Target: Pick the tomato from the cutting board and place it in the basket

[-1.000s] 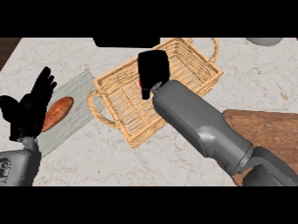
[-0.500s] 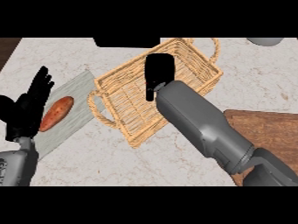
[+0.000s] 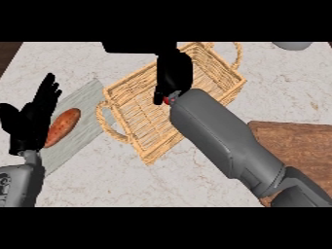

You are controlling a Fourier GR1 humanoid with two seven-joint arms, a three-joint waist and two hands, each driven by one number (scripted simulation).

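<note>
The right hand [image 3: 173, 74] hangs over the middle of the wicker basket [image 3: 136, 114], its fingers curled downward around a small red thing, seemingly the tomato [image 3: 167, 100], of which only a sliver shows under the wrist; the rest is hidden by the hand. The grey right forearm [image 3: 222, 138] slants in from the lower right, crossing the basket's near edge. The basket sits tilted on the marble counter [image 3: 298, 92], 2 handles showing. At the left, the left hand [image 3: 30, 119] rests open, fingers up, beside a pale cutting board [image 3: 81, 124] that bears an orange sweet potato [image 3: 62, 127]. A brown wooden board [image 3: 316, 151] lies at the right edge.
</note>
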